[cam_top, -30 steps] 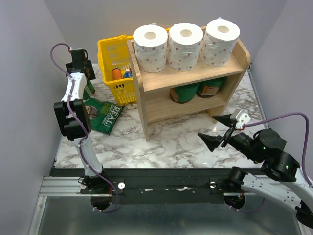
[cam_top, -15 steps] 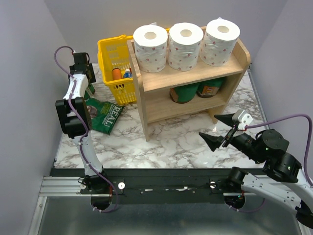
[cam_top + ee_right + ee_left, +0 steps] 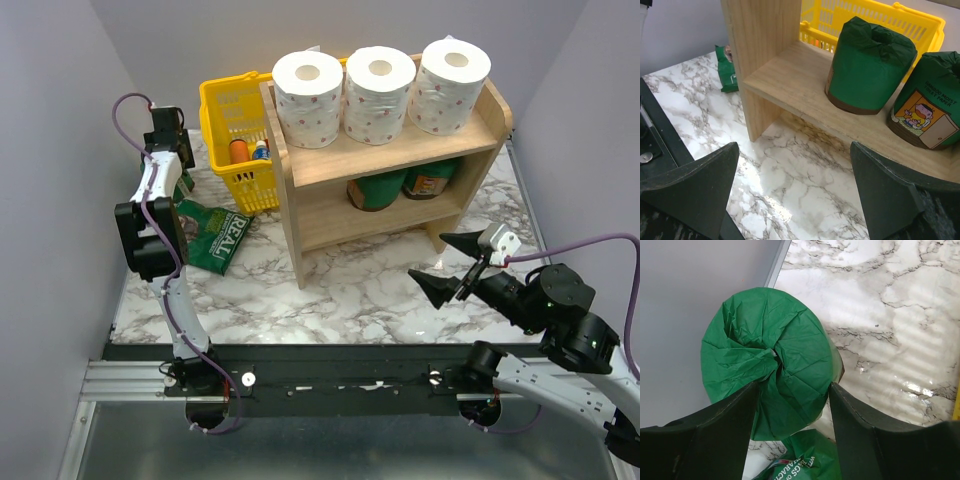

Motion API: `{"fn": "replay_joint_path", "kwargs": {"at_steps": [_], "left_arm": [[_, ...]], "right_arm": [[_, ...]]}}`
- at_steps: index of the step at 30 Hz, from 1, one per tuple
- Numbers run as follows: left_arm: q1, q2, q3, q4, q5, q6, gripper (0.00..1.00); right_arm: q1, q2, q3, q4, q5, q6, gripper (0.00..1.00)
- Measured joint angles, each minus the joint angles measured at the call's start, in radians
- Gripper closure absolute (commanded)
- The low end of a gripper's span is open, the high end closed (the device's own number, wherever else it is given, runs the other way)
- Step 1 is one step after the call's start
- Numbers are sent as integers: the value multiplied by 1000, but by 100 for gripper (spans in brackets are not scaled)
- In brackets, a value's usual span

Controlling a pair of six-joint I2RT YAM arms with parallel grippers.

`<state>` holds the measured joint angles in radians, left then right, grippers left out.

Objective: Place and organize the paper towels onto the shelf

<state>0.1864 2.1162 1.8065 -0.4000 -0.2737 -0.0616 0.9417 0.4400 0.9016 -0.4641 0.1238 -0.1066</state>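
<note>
Three white dotted paper towels [image 3: 308, 98] [image 3: 379, 93] [image 3: 452, 85] stand on the top tier of the wooden shelf [image 3: 395, 155]. Two green-wrapped rolls [image 3: 377, 190] [image 3: 432, 180] stand on its lower tier and also show in the right wrist view [image 3: 870, 65] [image 3: 927, 100]. A third green roll [image 3: 770, 355] stands on the table by the left wall [image 3: 184, 187]. My left gripper [image 3: 794, 385] comes down on it, fingers part open over its near part. My right gripper [image 3: 450, 265] is wide open and empty in front of the shelf [image 3: 790, 75].
A yellow basket [image 3: 222, 100] holding bottles [image 3: 238, 150] stands left of the shelf. A flat green bag marked REAL [image 3: 215, 240] lies just near of the third roll [image 3: 805, 465]. Grey walls close in on the left, back and right.
My left wrist shifted slightly back and turned over the green roll, then held still. My right gripper drifted a little to the right.
</note>
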Motion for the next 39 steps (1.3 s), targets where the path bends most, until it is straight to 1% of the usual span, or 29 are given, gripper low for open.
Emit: {"fn": "replay_joint_path", "kwargs": {"at_steps": [5, 11, 18, 23, 28, 32, 39], "left_arm": [[-2, 2, 0, 7, 4, 26, 30], [-2, 1, 0, 10, 42, 73, 27], [-2, -1, 39, -11, 68, 74, 27], [-2, -39, 50, -5, 91, 52, 26], [-1, -80, 54, 5, 70, 46, 25], [-1, -80, 59, 5, 40, 48, 25], [0, -42, 58, 10, 48, 50, 27]], "right_arm": [[0, 0, 7, 0, 0, 0, 0], [0, 5, 8, 0, 6, -4, 0], [0, 18, 8, 0, 14, -19, 0], [0, 22, 8, 0, 22, -33, 0], [0, 31, 8, 0, 26, -37, 0], [0, 30, 8, 0, 26, -42, 0], [0, 30, 8, 0, 29, -52, 0]]}}
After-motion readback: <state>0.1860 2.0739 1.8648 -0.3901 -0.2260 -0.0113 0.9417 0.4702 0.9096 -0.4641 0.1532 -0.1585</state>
